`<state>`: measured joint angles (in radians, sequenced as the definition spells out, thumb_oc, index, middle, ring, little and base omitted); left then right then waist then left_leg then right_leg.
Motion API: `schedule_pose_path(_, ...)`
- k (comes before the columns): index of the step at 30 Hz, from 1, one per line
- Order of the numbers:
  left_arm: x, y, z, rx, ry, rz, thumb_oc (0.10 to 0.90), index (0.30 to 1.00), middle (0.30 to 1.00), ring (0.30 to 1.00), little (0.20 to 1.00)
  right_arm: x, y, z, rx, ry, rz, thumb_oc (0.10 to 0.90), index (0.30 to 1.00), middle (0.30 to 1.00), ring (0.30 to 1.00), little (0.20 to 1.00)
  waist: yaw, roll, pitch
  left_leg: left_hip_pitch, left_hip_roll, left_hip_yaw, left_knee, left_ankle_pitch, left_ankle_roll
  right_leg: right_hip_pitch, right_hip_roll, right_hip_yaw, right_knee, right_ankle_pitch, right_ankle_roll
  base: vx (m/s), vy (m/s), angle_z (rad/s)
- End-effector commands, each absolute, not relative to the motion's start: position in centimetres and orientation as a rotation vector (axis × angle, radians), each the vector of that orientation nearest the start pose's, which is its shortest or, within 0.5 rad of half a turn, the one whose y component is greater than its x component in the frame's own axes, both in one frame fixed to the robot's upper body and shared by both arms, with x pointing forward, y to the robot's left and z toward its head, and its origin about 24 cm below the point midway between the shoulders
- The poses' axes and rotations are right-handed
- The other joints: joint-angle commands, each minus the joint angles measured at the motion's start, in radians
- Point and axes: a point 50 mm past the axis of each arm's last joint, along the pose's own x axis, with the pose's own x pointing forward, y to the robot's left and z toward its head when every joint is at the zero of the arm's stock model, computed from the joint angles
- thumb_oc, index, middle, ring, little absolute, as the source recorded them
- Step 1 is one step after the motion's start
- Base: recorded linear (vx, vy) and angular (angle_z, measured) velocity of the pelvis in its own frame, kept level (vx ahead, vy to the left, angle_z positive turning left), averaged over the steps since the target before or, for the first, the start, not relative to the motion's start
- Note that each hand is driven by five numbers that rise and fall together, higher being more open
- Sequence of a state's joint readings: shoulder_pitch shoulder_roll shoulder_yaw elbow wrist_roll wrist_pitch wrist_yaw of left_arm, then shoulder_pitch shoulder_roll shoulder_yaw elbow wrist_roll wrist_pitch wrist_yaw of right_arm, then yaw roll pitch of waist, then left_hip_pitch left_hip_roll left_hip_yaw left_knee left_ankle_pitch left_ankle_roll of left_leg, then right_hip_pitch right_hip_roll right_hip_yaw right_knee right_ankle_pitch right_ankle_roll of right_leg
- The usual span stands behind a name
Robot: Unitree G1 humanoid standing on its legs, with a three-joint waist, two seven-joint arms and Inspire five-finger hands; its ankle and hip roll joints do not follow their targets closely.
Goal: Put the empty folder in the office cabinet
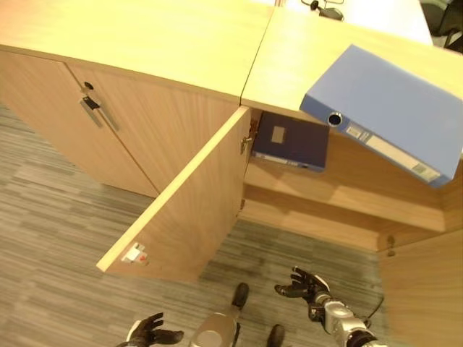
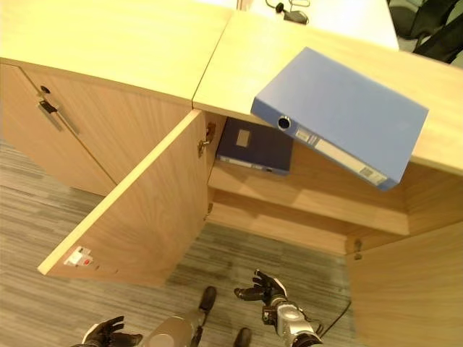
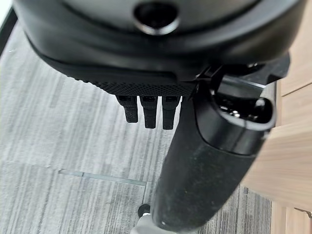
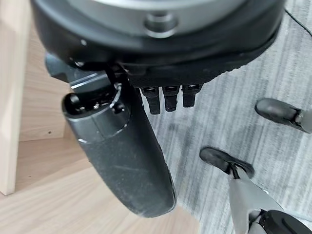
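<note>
Across the top of both eye views runs a cabinet of light wood, and its door swings wide open toward the lower left of the frame, with a small white latch near its bottom corner. On the cabinet top at upper right lies a light blue folder, one corner jutting past the front edge over the opening. Inside, on the shelf at frame centre, a darker blue folder lies flat against the left side of the compartment. A closed door with a metal handle shows at upper left. The left hand sits at the bottom edge, left of centre, and the right hand at lower right of centre, both low over grey striped carpet, well apart from either folder. The wrist views add what the eye views cannot: the left hand's fingers hang relaxed with the thumb standing free, holding nothing, carpet beyond them; the right hand's fingers are likewise slack and empty, with bare wood of the cabinet just past the thumb.
</note>
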<state>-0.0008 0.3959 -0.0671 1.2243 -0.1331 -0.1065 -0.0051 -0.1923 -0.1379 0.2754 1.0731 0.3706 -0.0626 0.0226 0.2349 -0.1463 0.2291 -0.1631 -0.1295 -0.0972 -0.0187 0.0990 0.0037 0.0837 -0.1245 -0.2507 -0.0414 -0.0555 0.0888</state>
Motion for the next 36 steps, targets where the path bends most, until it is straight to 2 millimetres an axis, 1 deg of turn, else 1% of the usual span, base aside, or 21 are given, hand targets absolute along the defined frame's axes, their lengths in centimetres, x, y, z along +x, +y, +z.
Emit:
schedule_pose_path(1, 8.1, 30.9, -13.6, 0.336, 1.153, 0.256, 0.800, 0.900, 0.900, 0.900, 0.900, 20.3, -16.8, -12.0, -0.029, 0.792, 0.093, 0.800, 0.900, 0.900, 0.900, 0.900, 0.031, 0.019, -0.049, 0.001, 0.088, -0.043, -0.015, -0.044, -0.009, -0.004, 0.072, -0.022, 0.105, -0.051, 0.051, 0.13, 0.174, -0.57)
schedule_pose_path(3, 7.9, 32.0, -13.1, 0.339, 1.153, 0.295, 0.800, 0.900, 0.900, 0.900, 0.900, 20.7, -16.1, -11.9, -0.024, 0.793, 0.114, 0.800, 0.900, 0.900, 0.900, 0.900, 0.025, 0.032, -0.033, 0.044, 0.101, -0.026, -0.004, -0.076, 0.012, -0.079, 0.047, -0.061, 0.306, 0.003, 0.126, 0.15, 0.234, -0.57)
schedule_pose_path(4, 7.9, 32.0, -13.1, 0.339, 1.153, 0.295, 0.800, 0.900, 0.900, 0.900, 0.900, 20.7, -16.1, -11.9, -0.024, 0.793, 0.114, 0.800, 0.900, 0.900, 0.900, 0.900, 0.025, 0.031, -0.032, 0.044, 0.100, -0.026, -0.003, -0.076, 0.013, -0.080, 0.046, -0.061, 0.310, 0.002, 0.127, 0.11, 0.225, -0.27)
schedule_pose_path(5, 7.8, 32.2, -13.1, 0.341, 1.157, 0.303, 0.800, 0.900, 0.900, 0.900, 0.900, 21.0, -15.9, -11.7, -0.019, 0.788, 0.120, 0.800, 0.900, 0.900, 0.900, 0.900, 0.016, 0.060, -0.021, 0.074, 0.112, -0.022, -0.004, -0.094, 0.032, -0.120, 0.029, -0.105, 0.442, 0.055, 0.166, 0.07, 0.138, -0.17)
schedule_pose_path(6, 7.8, 32.2, -13.1, 0.341, 1.157, 0.303, 0.800, 0.900, 0.900, 0.900, 0.900, 21.0, -15.9, -11.7, -0.019, 0.788, 0.120, 0.800, 0.900, 0.900, 0.900, 0.900, 0.015, 0.059, -0.020, 0.074, 0.111, -0.022, -0.004, -0.093, 0.032, -0.120, 0.028, -0.105, 0.444, 0.054, 0.166, 0.12, 0.246, -0.04)
schedule_pose_path(7, 7.9, 32.3, -13.0, 0.350, 1.149, 0.299, 0.800, 0.900, 0.900, 0.900, 0.900, 21.1, -15.8, -11.6, -0.012, 0.779, 0.126, 0.800, 0.900, 0.900, 0.900, 0.900, 0.008, 0.088, -0.013, 0.113, 0.122, -0.025, -0.020, -0.105, 0.045, -0.157, 0.019, -0.137, 0.536, 0.104, 0.173, 0.09, 0.146, -0.01)
schedule_pose_path(9, 7.6, 32.6, -12.8, 0.365, 1.152, 0.296, 0.800, 0.900, 0.900, 0.900, 0.900, 20.7, -15.8, -11.9, -0.013, 0.794, 0.126, 0.800, 0.900, 0.900, 0.900, 0.900, 0.021, 0.093, -0.010, 0.148, 0.118, -0.015, -0.044, -0.117, 0.050, -0.141, -0.047, -0.215, 0.510, 0.138, 0.173, 0.11, 0.109, 0.01)
schedule_pose_path(10, 7.6, 32.6, -12.8, 0.365, 1.152, 0.296, 0.800, 0.900, 0.900, 0.900, 0.900, 20.7, -15.8, -11.9, -0.012, 0.795, 0.126, 0.800, 0.900, 0.900, 0.900, 0.900, 0.019, 0.093, -0.009, 0.151, 0.117, -0.016, -0.045, -0.117, 0.050, -0.138, -0.047, -0.216, 0.510, 0.137, 0.173, 0.12, 0.033, -0.07)
schedule_pose_path(11, 7.3, 33.1, -12.7, 0.363, 1.158, 0.311, 0.800, 0.900, 0.900, 0.900, 0.900, 20.4, -15.8, -12.1, -0.023, 0.808, 0.129, 0.800, 0.900, 0.900, 0.900, 0.900, 0.042, 0.092, -0.011, 0.163, 0.117, -0.009, -0.054, -0.135, 0.049, -0.101, -0.118, -0.282, 0.418, 0.122, 0.160, 0.15, -0.019, -0.06)
schedule_pose_path(12, 7.1, 33.3, -12.6, 0.358, 1.159, 0.323, 0.800, 0.900, 0.900, 0.900, 0.900, 20.4, -15.9, -12.1, -0.026, 0.810, 0.127, 0.800, 0.900, 0.900, 0.900, 0.900, 0.058, 0.092, -0.013, 0.173, 0.120, -0.010, -0.059, -0.154, 0.044, -0.083, -0.133, -0.289, 0.371, 0.101, 0.154, 0.17, -0.038, -0.10)
schedule_pose_path(14, 7.2, 33.5, -12.5, 0.346, 1.149, 0.341, 0.800, 0.900, 0.900, 0.900, 0.900, 20.5, -16.4, -12.0, -0.018, 0.807, 0.104, 0.800, 0.900, 0.900, 0.900, 0.900, 0.080, 0.095, -0.018, 0.158, 0.122, -0.008, -0.048, -0.153, 0.040, -0.092, -0.153, -0.279, 0.259, 0.135, 0.134, 0.06, -0.051, -0.26)
schedule_pose_path(18, 7.9, 33.0, -12.5, 0.338, 1.117, 0.338, 0.800, 0.900, 0.900, 0.900, 0.900, 21.1, -17.8, -11.5, -0.001, 0.779, 0.048, 0.800, 0.900, 0.900, 0.900, 0.900, 0.046, 0.110, -0.024, 0.135, 0.133, -0.065, 0.019, -0.189, 0.019, -0.131, -0.225, -0.074, 0.106, 0.265, 0.153, 0.13, -0.142, 0.00)
schedule_pose_path(20, 8.0, 33.0, -12.5, 0.343, 1.114, 0.333, 0.800, 0.900, 0.900, 0.900, 0.900, 21.2, -18.0, -11.3, -0.005, 0.769, 0.047, 0.800, 0.900, 0.900, 0.900, 0.900, 0.035, 0.109, -0.026, 0.121, 0.135, -0.076, 0.024, -0.188, 0.013, -0.117, -0.236, -0.043, 0.111, 0.292, 0.160, 0.11, -0.278, 0.75)
schedule_pose_path(23, 8.4, 33.1, -12.4, 0.344, 1.099, 0.343, 0.800, 0.900, 0.900, 0.900, 0.900, 21.3, -18.2, -11.2, -0.001, 0.755, 0.048, 0.800, 0.900, 0.900, 0.900, 0.900, 0.034, 0.107, -0.055, 0.080, 0.153, -0.114, 0.015, -0.173, -0.014, -0.076, -0.218, 0.018, 0.137, 0.259, 0.160, 0.17, -0.386, 0.38)
schedule_pose_path(24, 8.8, 32.8, -12.4, 0.323, 1.082, 0.356, 0.800, 0.900, 0.900, 0.900, 0.900, 21.3, -18.5, -11.1, -0.002, 0.751, 0.040, 0.800, 0.900, 0.900, 0.900, 0.900, 0.025, 0.114, -0.059, 0.074, 0.176, -0.167, 0.005, -0.161, -0.040, -0.087, -0.201, 0.085, 0.154, 0.237, 0.161, 0.15, -0.316, 0.20)
schedule_pose_path(26, 8.9, 32.9, -12.4, 0.317, 1.080, 0.364, 0.800, 0.900, 0.900, 0.900, 0.900, 21.4, -18.5, -11.1, -0.004, 0.751, 0.039, 0.800, 0.900, 0.900, 0.900, 0.900, 0.022, 0.116, -0.059, 0.078, 0.189, -0.179, -0.005, -0.156, -0.051, -0.089, -0.193, 0.096, 0.149, 0.209, 0.158, 0.17, -0.356, 0.21)
schedule_pose_path(29, 8.7, 32.9, -12.5, 0.286, 1.081, 0.401, 0.800, 0.900, 0.900, 0.900, 0.900, 22.1, -18.1, -10.7, -0.016, 0.729, 0.063, 0.800, 0.900, 0.900, 0.900, 0.900, 0.024, 0.116, -0.052, 0.097, 0.258, -0.180, -0.046, -0.136, -0.097, -0.070, -0.177, 0.015, 0.093, 0.131, 0.156, 0.20, -0.467, 0.31)
schedule_pose_path(31, 8.1, 32.3, -13.0, 0.253, 1.094, 0.412, 0.800, 0.900, 0.900, 0.900, 0.900, 22.3, -18.0, -10.5, -0.037, 0.723, 0.089, 0.800, 0.900, 0.900, 0.900, 0.900, 0.016, 0.131, -0.060, 0.109, 0.334, -0.183, -0.068, -0.100, -0.135, -0.047, -0.123, -0.016, 0.008, 0.071, 0.125, 0.23, -0.509, 0.04)
schedule_pose_path(32, 8.1, 32.3, -13.0, 0.253, 1.094, 0.412, 0.800, 0.900, 0.900, 0.900, 0.900, 22.3, -18.0, -10.5, -0.038, 0.724, 0.089, 0.800, 0.900, 0.900, 0.900, 0.900, 0.015, 0.133, -0.059, 0.110, 0.336, -0.184, -0.068, -0.101, -0.136, -0.045, -0.120, -0.017, 0.007, 0.072, 0.124, 0.25, -0.614, 0.03)
schedule_pose_path(34, 7.7, 30.5, -13.8, 0.166, 1.087, 0.432, 0.800, 0.900, 0.900, 0.900, 0.900, 22.8, -18.6, -10.0, -0.059, 0.694, 0.096, 0.800, 0.900, 0.900, 0.900, 0.900, 0.005, 0.174, -0.058, 0.095, 0.408, -0.190, -0.069, 0.000, -0.196, -0.032, -0.043, -0.037, -0.046, 0.029, 0.096, 0.17, -0.589, -0.11)
schedule_pose_path(36, 8.1, 29.6, -14.1, 0.137, 1.074, 0.424, 0.800, 0.900, 0.900, 0.900, 0.900, 22.7, -19.3, -9.9, -0.080, 0.691, 0.090, 0.800, 0.900, 0.900, 0.900, 0.900, -0.002, 0.198, -0.054, 0.085, 0.431, -0.168, -0.069, 0.088, -0.220, -0.033, -0.018, -0.065, -0.046, 0.007, 0.086, 0.07, -0.349, -0.28)
